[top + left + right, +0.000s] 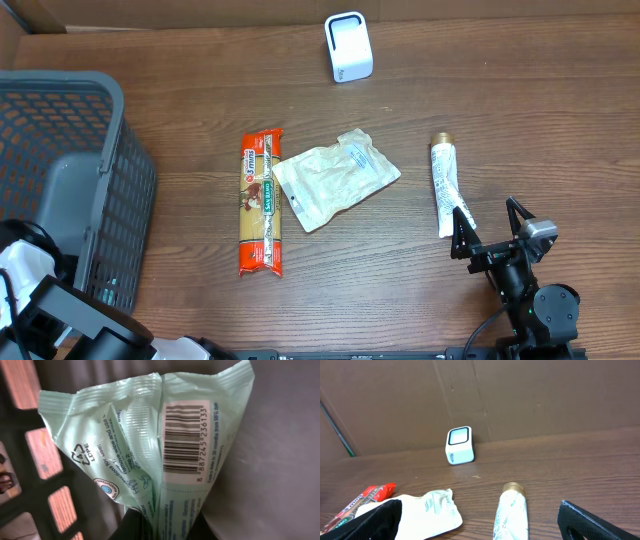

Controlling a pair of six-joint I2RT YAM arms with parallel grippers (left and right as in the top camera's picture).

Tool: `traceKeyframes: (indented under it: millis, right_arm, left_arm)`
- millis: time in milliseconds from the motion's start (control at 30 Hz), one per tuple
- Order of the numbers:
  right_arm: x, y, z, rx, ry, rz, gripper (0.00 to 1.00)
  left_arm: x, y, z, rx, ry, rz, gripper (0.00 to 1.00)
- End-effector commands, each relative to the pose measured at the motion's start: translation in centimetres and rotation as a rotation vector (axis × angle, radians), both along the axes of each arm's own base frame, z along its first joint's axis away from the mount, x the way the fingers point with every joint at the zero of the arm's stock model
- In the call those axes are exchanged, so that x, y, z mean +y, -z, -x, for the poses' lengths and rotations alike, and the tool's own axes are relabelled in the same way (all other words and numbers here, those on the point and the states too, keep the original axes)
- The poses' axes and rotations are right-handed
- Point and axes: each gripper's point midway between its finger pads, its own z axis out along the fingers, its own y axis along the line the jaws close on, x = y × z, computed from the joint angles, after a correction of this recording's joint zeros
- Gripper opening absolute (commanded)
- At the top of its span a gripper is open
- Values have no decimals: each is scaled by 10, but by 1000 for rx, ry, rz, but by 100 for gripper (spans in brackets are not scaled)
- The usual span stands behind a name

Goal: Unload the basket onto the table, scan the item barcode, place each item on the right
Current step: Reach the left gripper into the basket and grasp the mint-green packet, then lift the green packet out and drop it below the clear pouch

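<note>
Left gripper (161,529) pinches a pale green packet (145,435) in the grey basket (112,190) at 9 o'clock. Its barcode (184,437) reads 8 887245 236133, beside an LDPE mark (82,455). Right gripper (487,228) is spread at 4 o'clock, near the tube (445,185).

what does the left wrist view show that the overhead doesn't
Left wrist only: a clear view of a pale green packet, its barcode facing the camera, pinched from below by the left jaws. Overhead only: white scanner, pasta pack, crumpled pouch, tube, and the right jaws standing open. Both: the grey basket and some of the packet.
</note>
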Motion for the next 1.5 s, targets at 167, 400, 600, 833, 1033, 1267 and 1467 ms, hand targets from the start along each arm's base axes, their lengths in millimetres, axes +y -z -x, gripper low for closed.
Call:
traceKeyframes:
  millis: [167,400,600,833,1033,1267,1467]
  right_arm:
    - [1,2,0,-2,0,-3,100]
    - [1,2,0,-2,0,-3,100]
    - [1,2,0,-2,0,-3,100]
    - [1,2,0,-2,0,-3,100]
    - [1,2,0,-2,0,-3,100]
    - [1,2,0,-2,0,-3,100]
    - [1,2,0,-2,0,-3,100]
  left_arm:
    - [29,-79,-57,-180,123,-16,4]
    - [28,-183,-108,-339,232,-124,4]
    - [-3,-257,-139,-455,380,-237,4]
    - [-87,-328,-167,-670,633,-297,4]
    - [-206,-368,-170,-880,956,-192,4]
    - [-304,-328,-154,-758,1222,-1,4]
    - [-358,-240,-151,-555,1357,74,4]
